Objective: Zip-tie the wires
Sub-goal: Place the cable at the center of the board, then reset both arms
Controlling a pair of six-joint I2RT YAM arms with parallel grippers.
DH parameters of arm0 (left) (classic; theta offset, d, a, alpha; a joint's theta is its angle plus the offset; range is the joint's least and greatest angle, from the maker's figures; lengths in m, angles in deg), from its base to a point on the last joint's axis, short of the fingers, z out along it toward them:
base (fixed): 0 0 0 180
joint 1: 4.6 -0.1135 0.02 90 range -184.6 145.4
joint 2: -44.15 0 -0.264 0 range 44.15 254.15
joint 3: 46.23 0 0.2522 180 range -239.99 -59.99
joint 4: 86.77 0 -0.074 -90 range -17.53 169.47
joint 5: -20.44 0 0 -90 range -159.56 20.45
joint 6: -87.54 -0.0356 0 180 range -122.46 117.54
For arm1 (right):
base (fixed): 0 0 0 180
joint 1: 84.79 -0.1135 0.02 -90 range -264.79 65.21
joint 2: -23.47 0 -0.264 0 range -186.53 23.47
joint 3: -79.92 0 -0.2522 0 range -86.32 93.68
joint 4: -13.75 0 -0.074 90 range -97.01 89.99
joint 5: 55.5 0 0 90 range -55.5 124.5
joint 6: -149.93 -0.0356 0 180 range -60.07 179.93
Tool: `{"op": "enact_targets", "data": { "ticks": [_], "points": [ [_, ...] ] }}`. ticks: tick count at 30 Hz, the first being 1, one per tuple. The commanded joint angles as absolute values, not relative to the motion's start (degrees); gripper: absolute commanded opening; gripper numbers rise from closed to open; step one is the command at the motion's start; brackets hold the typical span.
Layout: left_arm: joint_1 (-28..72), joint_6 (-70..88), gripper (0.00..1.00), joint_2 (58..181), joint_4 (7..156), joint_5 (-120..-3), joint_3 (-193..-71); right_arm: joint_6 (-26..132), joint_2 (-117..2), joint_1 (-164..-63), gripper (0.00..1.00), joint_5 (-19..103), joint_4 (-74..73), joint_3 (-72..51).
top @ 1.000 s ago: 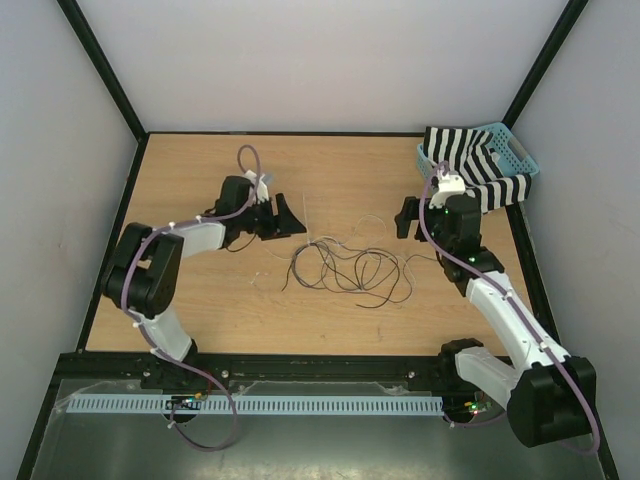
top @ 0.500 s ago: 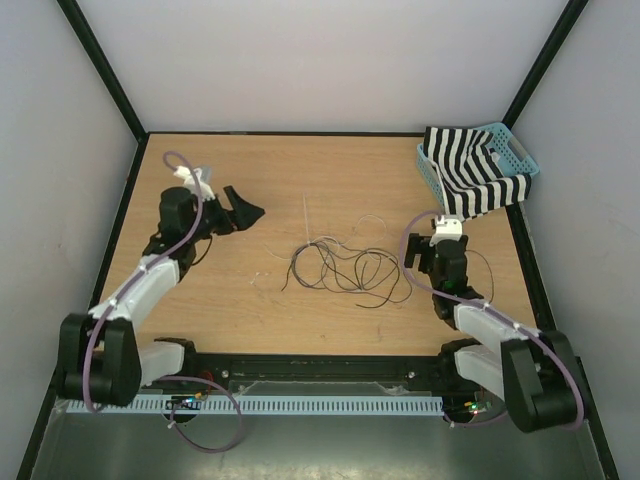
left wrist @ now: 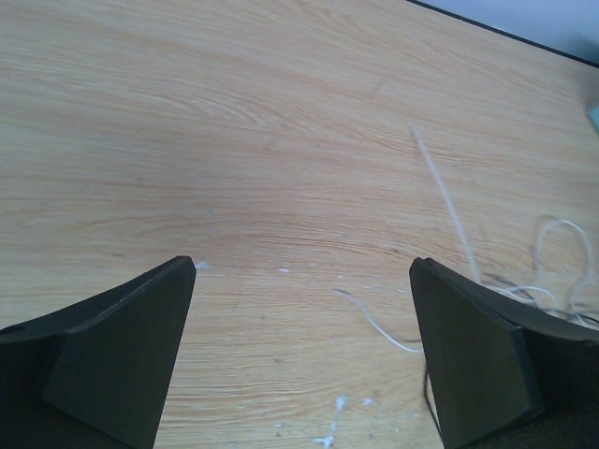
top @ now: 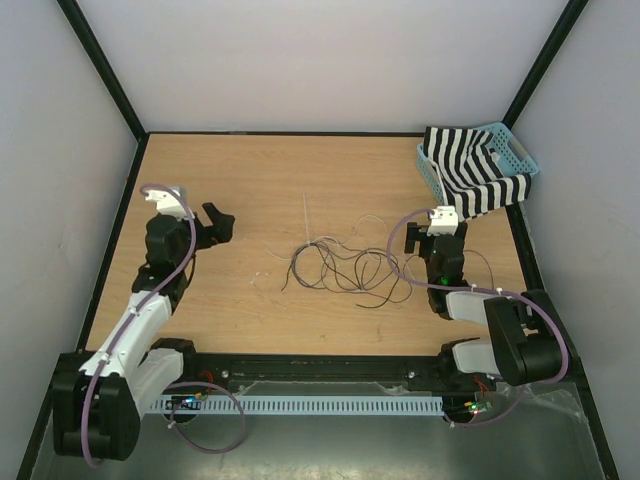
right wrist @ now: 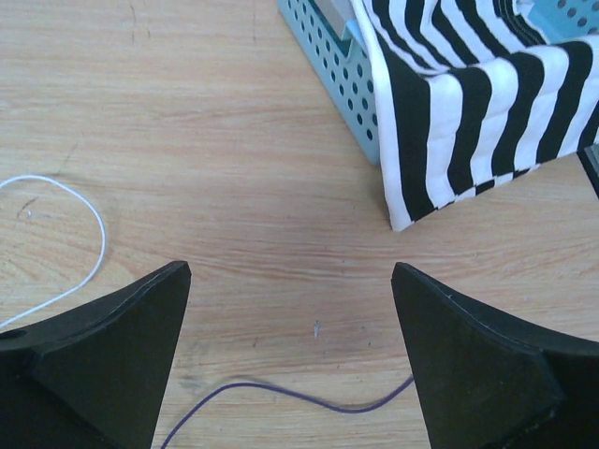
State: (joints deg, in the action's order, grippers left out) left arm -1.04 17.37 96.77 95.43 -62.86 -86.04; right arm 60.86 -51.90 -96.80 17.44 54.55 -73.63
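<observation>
The wires (top: 342, 268) lie in a loose tangle of thin black and pale loops at the table's middle. A pale straight zip tie (top: 305, 214) lies just behind them. It also shows in the left wrist view (left wrist: 445, 198), beside a pale wire loop (left wrist: 564, 245). My left gripper (top: 218, 222) is open and empty, well left of the tangle; its jaws stand wide over bare wood (left wrist: 304, 267). My right gripper (top: 410, 237) is open and empty just right of the tangle (right wrist: 292, 268). A pale wire loop (right wrist: 89, 224) lies at its left.
A blue basket (top: 525, 160) holding a black-and-white striped cloth (top: 470, 170) stands at the back right, also in the right wrist view (right wrist: 342, 75). A thin purple strand (right wrist: 309, 399) crosses under the right fingers. Black frame rails border the table.
Both arms have folded back toward their bases. The left gripper moved left, away from the wires. The right gripper drew back slightly. The wires and zip tie have not moved.
</observation>
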Motion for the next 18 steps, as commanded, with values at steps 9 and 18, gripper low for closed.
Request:
{"op": "enact_targets", "data": {
  "ticks": [9,18],
  "points": [
    [-10.7,20.9,0.99,96.3,93.4,-71.3,-84.8,67.6,-48.5,-96.7,0.99,18.4,60.5,-76.8],
    [-15.1,11.5,0.99,110.8,94.9,-70.9,-89.2,67.6,-48.9,-96.7,0.99,19.7,62.3,-77.3]
  ]
}}
